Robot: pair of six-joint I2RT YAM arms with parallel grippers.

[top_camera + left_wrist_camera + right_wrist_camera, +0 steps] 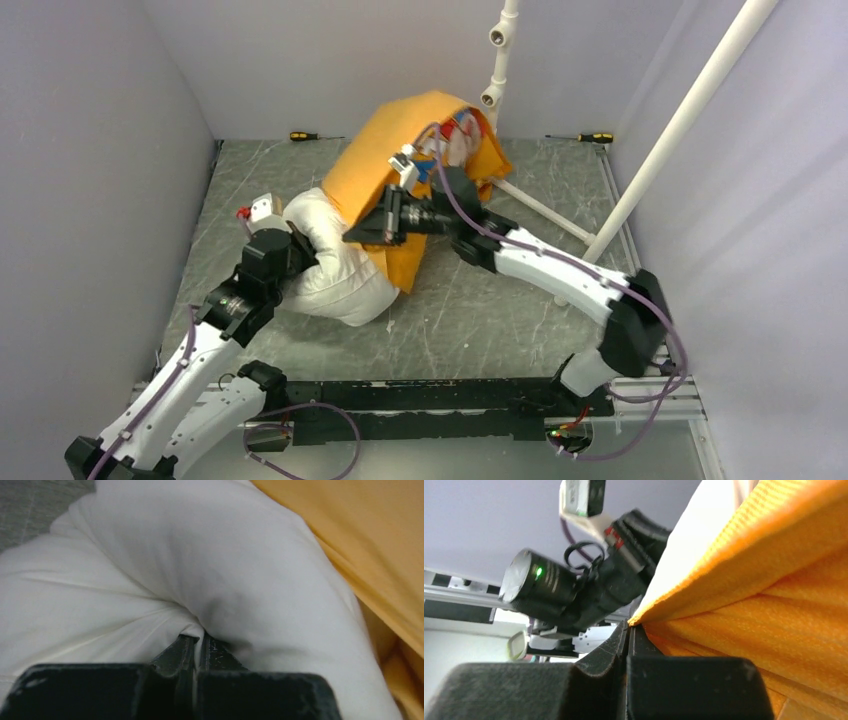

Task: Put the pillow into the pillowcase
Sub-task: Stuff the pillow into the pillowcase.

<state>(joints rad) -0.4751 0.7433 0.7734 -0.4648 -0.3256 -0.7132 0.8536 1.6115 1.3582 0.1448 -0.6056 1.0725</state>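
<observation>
The white pillow (335, 275) lies bent on the table, its far end inside the orange-yellow pillowcase (400, 160), its near end sticking out. My left gripper (303, 250) is shut on a pinch of pillow fabric at that exposed end; in the left wrist view the jaws (197, 639) squeeze a white fold of the pillow (200, 555), with the pillowcase (375, 540) at the right. My right gripper (360, 235) is shut on the pillowcase's open edge. In the right wrist view its jaws (630, 626) clamp the orange hem of the pillowcase (749, 605).
Two screwdrivers (310, 135) (595, 137) lie along the table's far edge. A white pipe frame (690, 110) rises at the back right, one upright (500, 60) just behind the pillowcase. Grey walls enclose three sides. The left arm's wrist (574, 585) is close to my right gripper.
</observation>
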